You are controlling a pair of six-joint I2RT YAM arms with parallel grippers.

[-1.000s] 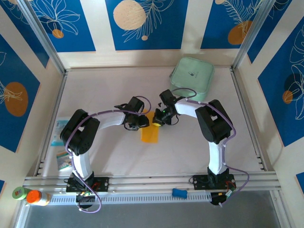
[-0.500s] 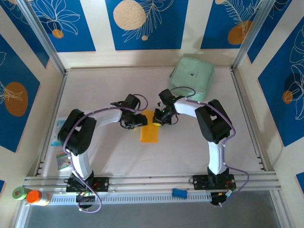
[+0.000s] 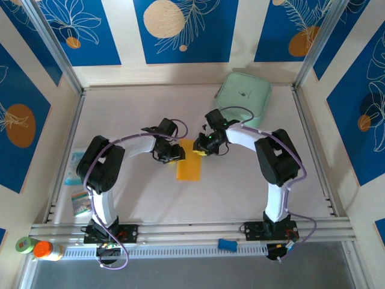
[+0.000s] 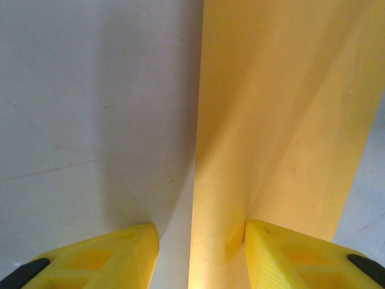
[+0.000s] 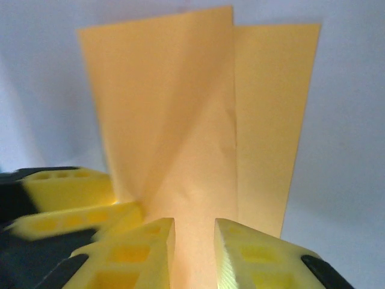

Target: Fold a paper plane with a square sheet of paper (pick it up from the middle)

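Observation:
The square sheet of paper point(image 3: 187, 164) lies mid-table, folded into a narrow orange-yellow oblong with a diagonal shadow across it. My left gripper point(image 3: 175, 154) is at its upper left edge and stands open. In the left wrist view the paper's long edge point(image 4: 198, 180) runs between the yellow fingers, and the right fingertip point(image 4: 283, 250) rests against the paper. My right gripper point(image 3: 202, 148) is at the paper's upper right end. Its two fingertips point(image 5: 147, 250) stand slightly apart over the paper, open, with a raised flap point(image 5: 156, 90) beyond them.
A mint-green case point(image 3: 243, 99) sits at the back right, close behind the right arm. Small printed packets point(image 3: 77, 180) lie by the left rail. An orange-capped bottle point(image 3: 45, 250) and a blue piece point(image 3: 227, 244) rest on the near rail.
The right gripper's jaws have parted a little over the paper, and its arm has swung slightly to the right. The left gripper has shifted slightly to the left at the paper's edge.

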